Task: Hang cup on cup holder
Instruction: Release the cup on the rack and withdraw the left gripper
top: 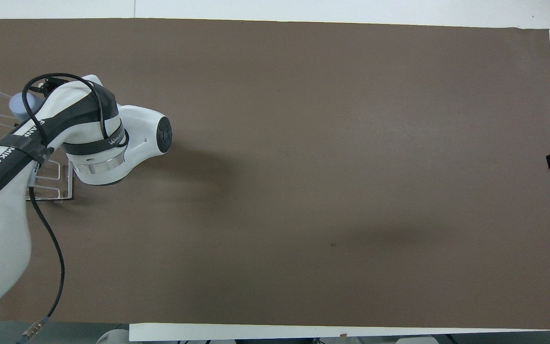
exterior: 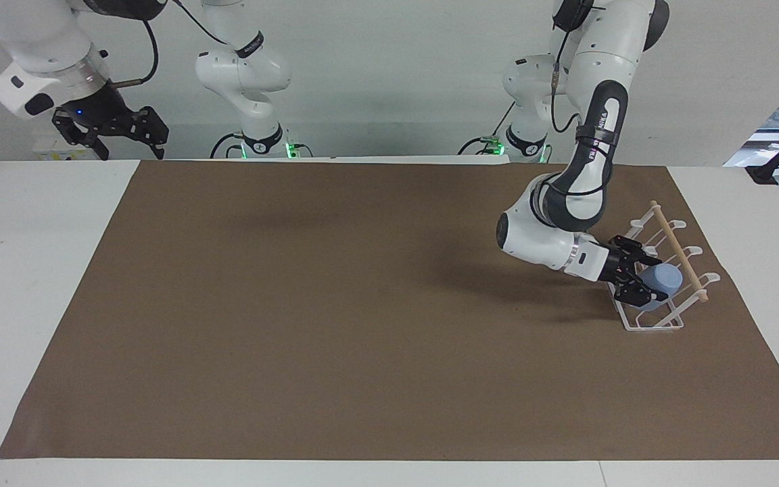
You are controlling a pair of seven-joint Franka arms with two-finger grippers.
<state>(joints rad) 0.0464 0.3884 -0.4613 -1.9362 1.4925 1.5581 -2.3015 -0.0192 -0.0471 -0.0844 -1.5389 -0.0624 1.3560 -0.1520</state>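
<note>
cup (exterior: 664,279) between left gripper's opening fingers, tilted over cup holder (exterior: 667,233) prong; should be slid on fully before gripper backs away. right gripper (exterior: 111,132) parked at right arm's end, finger state unclear.

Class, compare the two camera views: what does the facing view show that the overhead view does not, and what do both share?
Only the facing view shows the left end effector opening around the cup at the cup holder, and the right end effector waiting, raised above the table's edge. Only the overhead view shows the left arm covering that release. Both show cup, cup holder and brown mat.
</note>
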